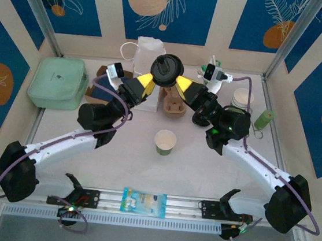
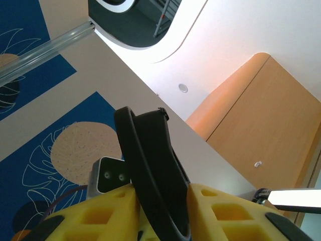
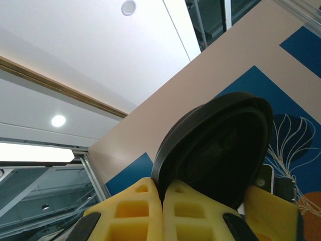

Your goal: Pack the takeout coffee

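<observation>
From above, my left fingers (image 1: 147,84) and right fingers (image 1: 182,86) meet high over the table (image 1: 201,171), both pinching the round black lid (image 1: 166,70). The cream-and-green paper cup (image 1: 165,142) stands open mid-table. Wrist views reveal blocky yellow pads (image 3: 135,211) clamping the lid's smooth, curved plastic rim.

Holds a black lid (image 3: 220,145) by its lower left rim, pinched tight between the yellow pads (image 3: 133,208) of the right gripper (image 3: 161,198). Behind the lid and to its right, beige wall (image 3: 200,85) with blue leaf-print panels (image 3: 296,65). Above and left of the lid, white ceiling (image 3: 75,45) with round lights (image 3: 129,7). Under the lid's right edge, a third yellow pad (image 3: 271,211).
</observation>
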Robot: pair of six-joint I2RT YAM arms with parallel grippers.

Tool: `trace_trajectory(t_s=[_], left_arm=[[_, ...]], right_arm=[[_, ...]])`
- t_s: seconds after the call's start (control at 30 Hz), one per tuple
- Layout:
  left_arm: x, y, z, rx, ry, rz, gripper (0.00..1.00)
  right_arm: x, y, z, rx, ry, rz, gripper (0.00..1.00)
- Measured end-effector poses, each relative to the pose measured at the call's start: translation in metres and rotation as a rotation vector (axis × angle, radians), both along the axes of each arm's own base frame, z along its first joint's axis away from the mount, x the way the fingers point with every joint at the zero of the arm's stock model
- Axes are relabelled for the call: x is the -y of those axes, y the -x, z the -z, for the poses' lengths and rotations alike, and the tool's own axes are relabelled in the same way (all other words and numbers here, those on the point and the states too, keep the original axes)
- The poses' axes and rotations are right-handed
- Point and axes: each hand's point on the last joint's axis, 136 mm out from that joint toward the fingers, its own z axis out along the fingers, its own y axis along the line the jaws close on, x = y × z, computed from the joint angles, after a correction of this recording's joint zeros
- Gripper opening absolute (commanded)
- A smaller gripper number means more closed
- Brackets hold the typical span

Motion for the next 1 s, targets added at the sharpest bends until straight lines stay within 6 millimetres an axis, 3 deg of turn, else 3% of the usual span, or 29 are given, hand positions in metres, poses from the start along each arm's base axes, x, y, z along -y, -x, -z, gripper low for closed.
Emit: trace_trajectory(t_s=[0.3,0.67,0.77,0.93,1.0], left_arm=[[-0.010,0.011,-0.012,0.044,0.034,-0.005,0.20],[-0.009,0.010,-0.008,0.046,0.026,-0.017,0.10],[-0.010,0.010,-0.006,0.043,0.025,-0.019,0.07],[-0.007,0.009,0.000,0.035,0.011,-0.010,0.02],[-0.007,0.009,0.003,0.030,0.007,-0.009,0.01]], right_arm=[[-0.010,-0.024,0.028,-0.092,0.055,0.010,0.00],[-0.007,-0.019,0.025,-0.088,0.057,0.013,0.00],[-0.007,-0.018,0.026,-0.095,0.071,0.017,0.12],[-0.005,-0.015,0.041,-0.133,0.133,0.049,0.48],[-0.001,-0.012,0.045,-0.144,0.160,0.071,0.57]])
